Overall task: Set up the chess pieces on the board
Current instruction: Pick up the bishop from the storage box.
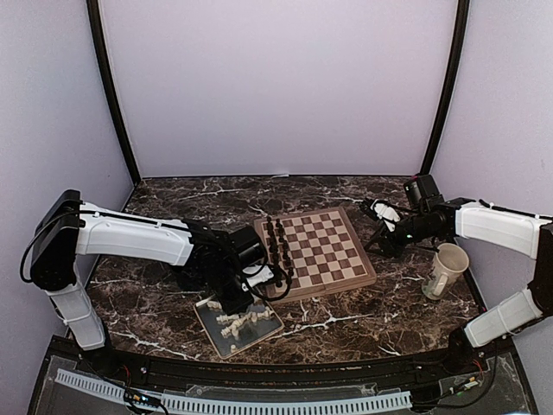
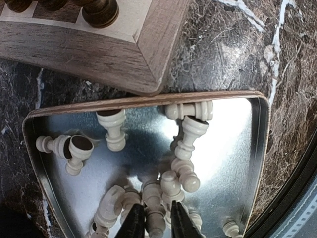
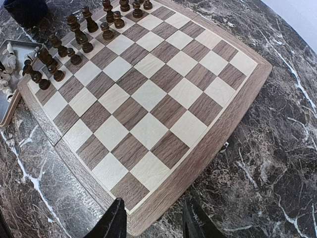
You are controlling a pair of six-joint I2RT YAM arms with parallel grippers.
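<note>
The cream chess pieces [image 2: 185, 144] lie in a jumble on their sides in a metal tray [image 2: 233, 163], which sits on the marble table [image 3: 277, 173] just beside a corner of the board [image 3: 148, 131]. The left gripper [image 2: 158, 223] is down inside the tray, right in the thick of the heap. One cream piece [image 2: 155, 218] lies between its two dark fingertips, with others touching it on both sides. From here I cannot tell whether the jaws are actually pinching that piece or only flanking it.

On the board, only the dark pieces [image 3: 74, 49] stand, lined up in two rows along the side nearest the tray. The rest of the squares are bare wood.

The right gripper [image 3: 154, 225] hangs over the opposite edge of the board, its jaws spread apart and empty, well apart from the tray and the cream pieces. A cream mug [image 1: 445, 270] stands on the table below that arm
</note>
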